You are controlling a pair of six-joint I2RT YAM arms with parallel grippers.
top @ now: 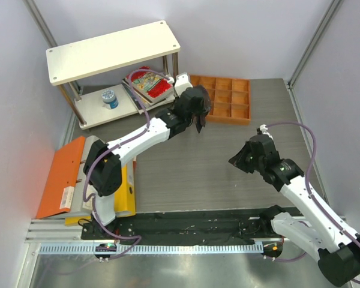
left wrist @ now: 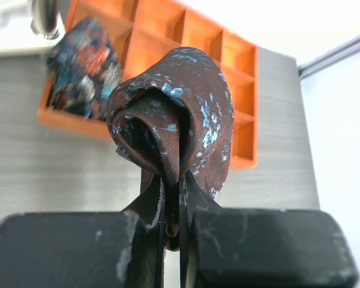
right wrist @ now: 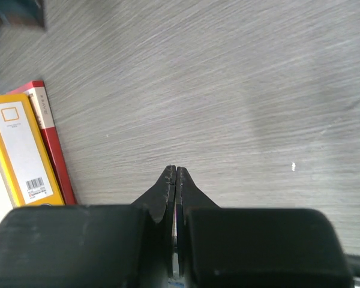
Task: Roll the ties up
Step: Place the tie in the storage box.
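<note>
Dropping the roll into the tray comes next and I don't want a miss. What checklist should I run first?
1. Left tool shut on rolled tie: ok.
2. Roll compact, not unravelling: not ok.
3. Orange tray has free compartments: ok.
4. Roll directly over a free compartment: not yet.
5. Second rolled tie sits inside its compartment: ok.
6. Right tool shut, empty, over the table: ok.
</note>
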